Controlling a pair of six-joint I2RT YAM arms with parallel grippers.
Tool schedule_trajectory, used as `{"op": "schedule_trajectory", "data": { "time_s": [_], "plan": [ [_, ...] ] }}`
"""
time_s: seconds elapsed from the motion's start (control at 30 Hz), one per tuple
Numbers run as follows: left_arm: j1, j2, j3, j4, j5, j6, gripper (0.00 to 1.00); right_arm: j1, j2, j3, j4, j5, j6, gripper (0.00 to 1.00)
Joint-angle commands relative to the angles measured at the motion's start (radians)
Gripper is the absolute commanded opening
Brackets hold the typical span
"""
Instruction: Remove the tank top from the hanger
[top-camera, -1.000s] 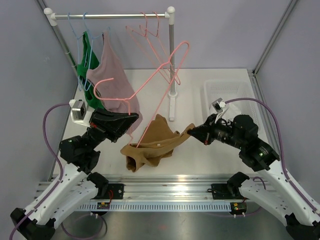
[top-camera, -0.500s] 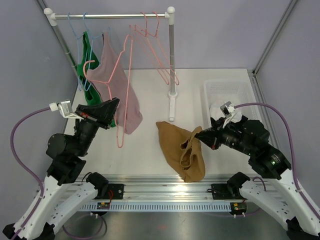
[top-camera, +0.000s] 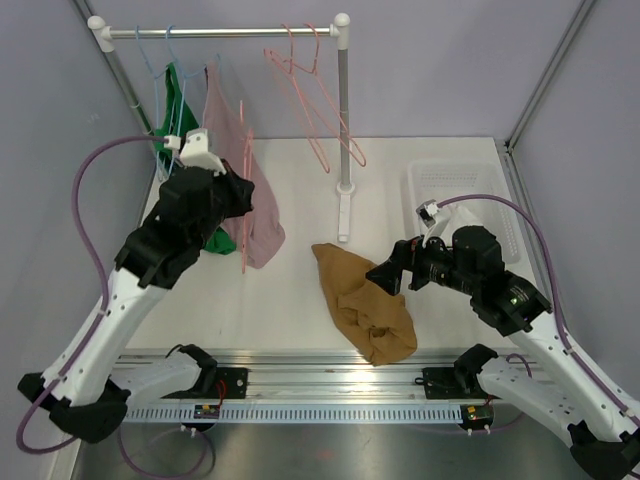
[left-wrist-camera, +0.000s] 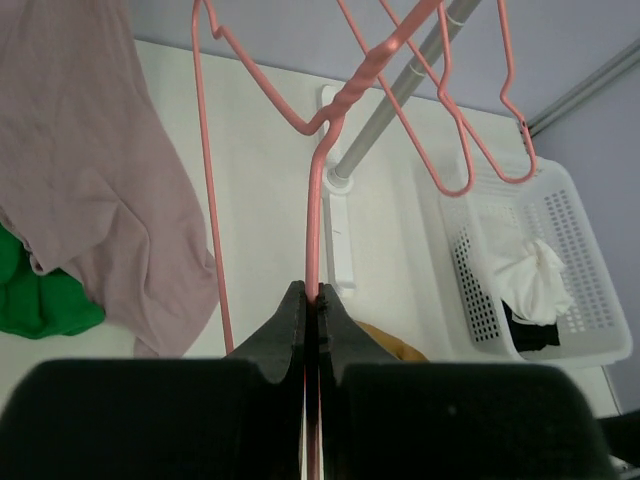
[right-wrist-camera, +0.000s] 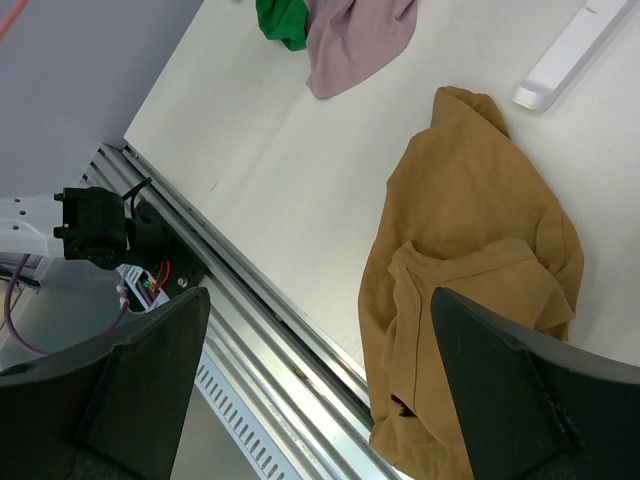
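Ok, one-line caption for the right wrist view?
Open right gripper over the brown tank top lying crumpled on the table.

I find no text, label, brand, number or sign that I can read in any of my views.

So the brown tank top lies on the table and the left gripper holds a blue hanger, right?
No: the hanger in the left gripper is pink, not blue, as the left wrist view shows. The brown tank top is on the table.
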Motion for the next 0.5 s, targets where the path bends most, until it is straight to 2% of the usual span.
{"op": "schedule_trajectory", "data": {
  "time_s": [0.0,0.17,0.47],
  "plan": [
    [0.022,0.155,0.218,-0.106,-0.032,0.06,0.0,-0.005,-0.025,0.011,0.015,0.028,-0.001,0.99],
    [0.131,0.321,0.361,-0.069,0.101,0.083,0.0,-0.005,-0.054,-0.001,-0.006,0.039,-0.012,1.0],
    [0.185,0.534,0.699,-0.042,0.206,0.153,0.0,-0.003,-0.043,-0.017,0.007,0.019,-0.004,1.0]
  ]
}}
